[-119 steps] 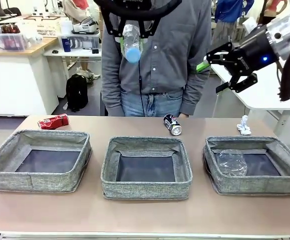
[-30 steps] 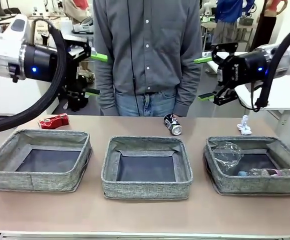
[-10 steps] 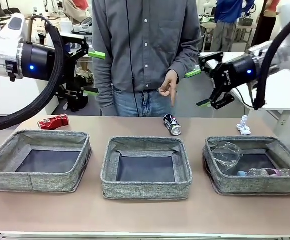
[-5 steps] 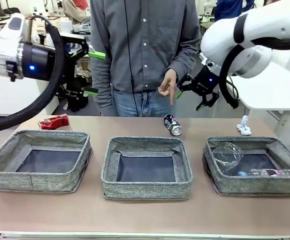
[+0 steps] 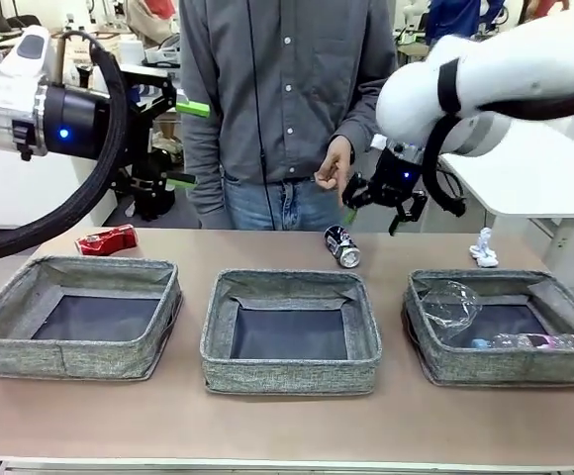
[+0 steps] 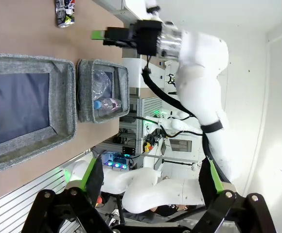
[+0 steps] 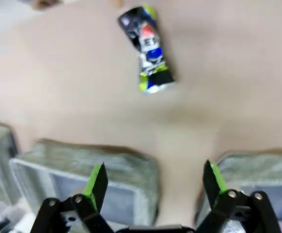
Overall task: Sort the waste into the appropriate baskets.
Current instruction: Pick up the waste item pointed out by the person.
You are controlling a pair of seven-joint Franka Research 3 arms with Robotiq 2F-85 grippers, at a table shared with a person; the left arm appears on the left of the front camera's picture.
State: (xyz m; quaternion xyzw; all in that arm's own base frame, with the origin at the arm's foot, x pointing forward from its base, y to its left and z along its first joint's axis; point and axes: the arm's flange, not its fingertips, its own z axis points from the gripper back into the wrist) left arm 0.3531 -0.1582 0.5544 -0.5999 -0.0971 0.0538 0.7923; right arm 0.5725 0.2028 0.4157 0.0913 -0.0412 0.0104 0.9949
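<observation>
A light brown table (image 5: pixel 287 435) fills the lower half of the front view. Behind its far edge, in the upper middle, stands a person (image 5: pixel 287 89) in a grey button shirt and blue jeans (image 5: pixel 272 206). At the middle left there is a white cabinet (image 5: pixel 30 193), at the right edge a white side table (image 5: pixel 539 173), and low in the left wrist view a device with blue lights (image 6: pixel 113 162).

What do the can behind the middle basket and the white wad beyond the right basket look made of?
Can: probably thin metal, with glossy dark print, a silver end and a pinched middle. Wad: seemingly matte white paper, crumpled; too small to be sure.
</observation>
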